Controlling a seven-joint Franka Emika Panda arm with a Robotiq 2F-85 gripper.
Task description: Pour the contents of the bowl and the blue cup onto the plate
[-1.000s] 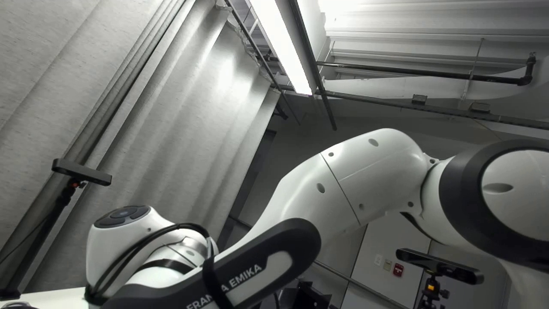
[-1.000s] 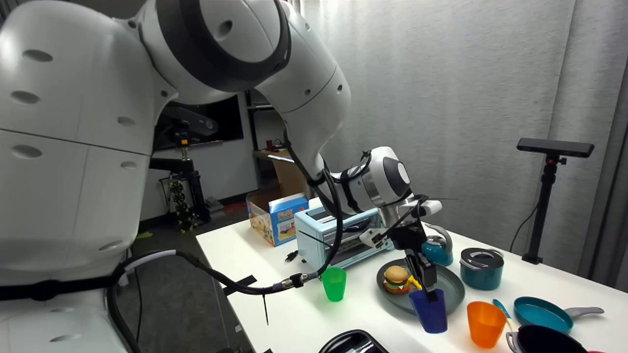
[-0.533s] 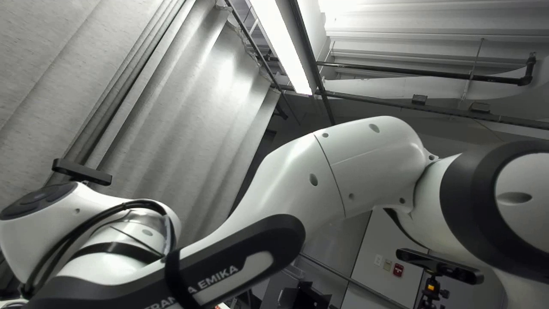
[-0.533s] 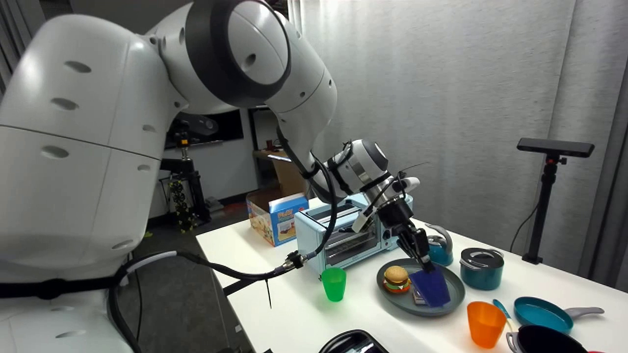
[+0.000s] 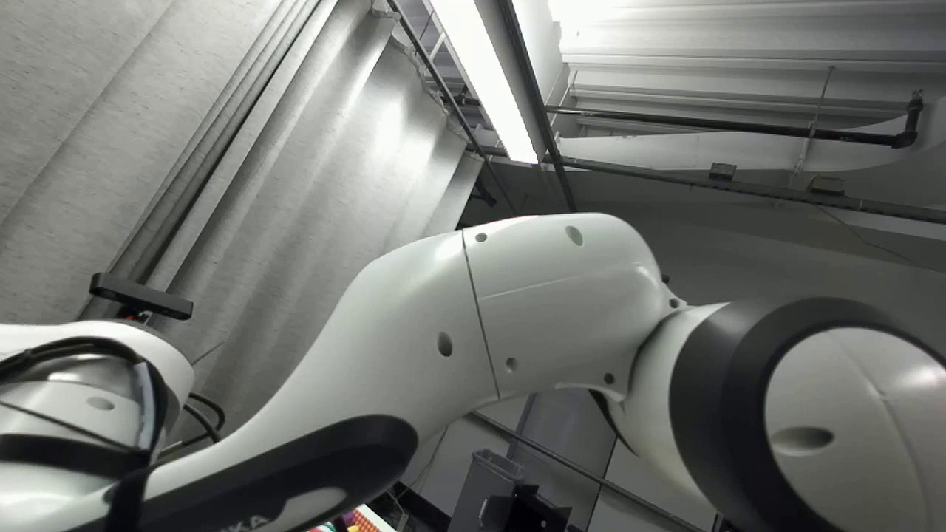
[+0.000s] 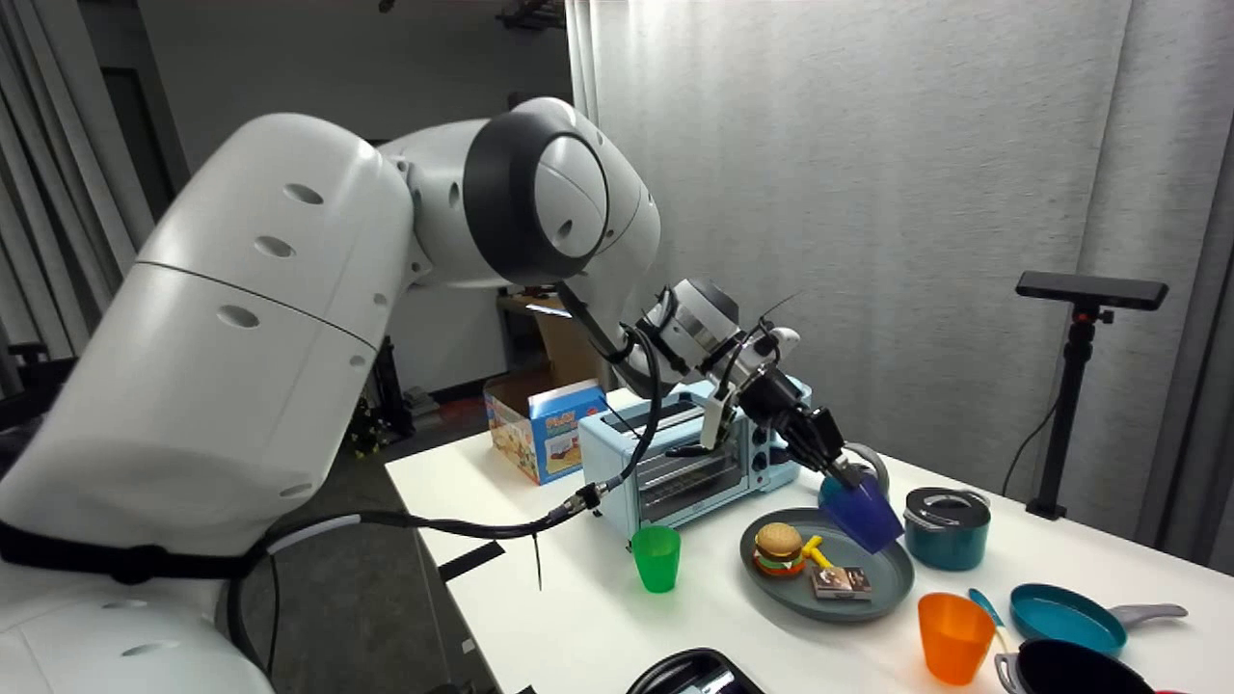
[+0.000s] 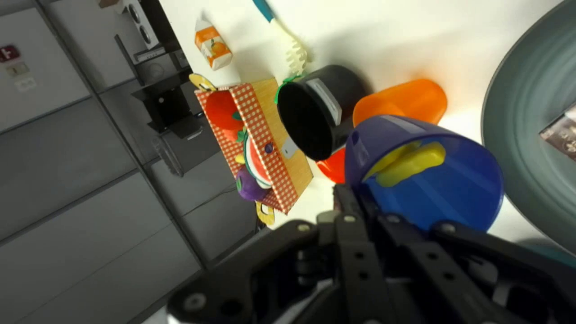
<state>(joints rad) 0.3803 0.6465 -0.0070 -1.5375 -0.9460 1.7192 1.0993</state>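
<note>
In an exterior view, a robot gripper [image 6: 845,473] pinches the wall of a blue cup [image 6: 866,516], held tilted with its bottom slanting down, at the far right rim of a gray plate [image 6: 889,583]; whether it is directly over the plate cannot be told from here. A toy burger [image 6: 778,549] sits on the plate's left side, a yellow toy [image 6: 813,547] rests just beside it toward the plate's middle, and a small box [image 6: 842,582] lies on the plate's near part. A green cup [image 6: 657,561] stands left of the plate, a toaster oven [image 6: 696,480] behind the plate and to its left, a lidded pot [image 6: 950,532] near its right rim, an orange cup [image 6: 954,638] to its near right, and a frying pan [image 6: 1065,617] farther right.

In the wrist view, the gripper clasps the cup's wall beside the plate's edge, and a yellow piece [image 7: 411,164] lies inside the cup. The orange cup, a black pot [image 7: 350,92] and a checkered box [image 7: 276,175] with a toy watermelon slice [image 7: 257,166] show left of the plate; a juice carton [image 7: 213,47] is well apart from it.

In an exterior view, the white arm [image 5: 562,310] looms large, with a gray curtain [image 5: 332,185], a ceiling light [image 5: 491,81] and a black camera [image 5: 144,297] also on view.
</note>
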